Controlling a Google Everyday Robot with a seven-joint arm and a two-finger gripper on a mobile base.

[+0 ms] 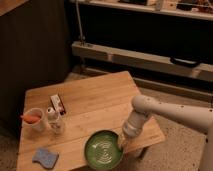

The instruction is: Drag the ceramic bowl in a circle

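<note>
The ceramic bowl is over the front edge of the wooden table, right of the middle. It is round and shallow, with a glossy dark-green glaze and pale swirl marks curling across the inside. The gripper is down at the bowl's right rim, touching it or very nearly so; how it is set, wide or clamped on the rim, cannot be told from here. Above it the white arm shows smooth rounded casing, with a paler cylindrical wrist pointing downward.

The tabletop is light plank wood with visible grain and squared edges. Over on the left stands a small white mug with an orange object sticking out of it. Just beside that is a small pale bottle, possibly a shaker. Behind the bottle lies a little flat box with a red-and-white face; its printing is too faint to read. At the front left corner rests a blue sponge, soft-edged and matte.
</note>
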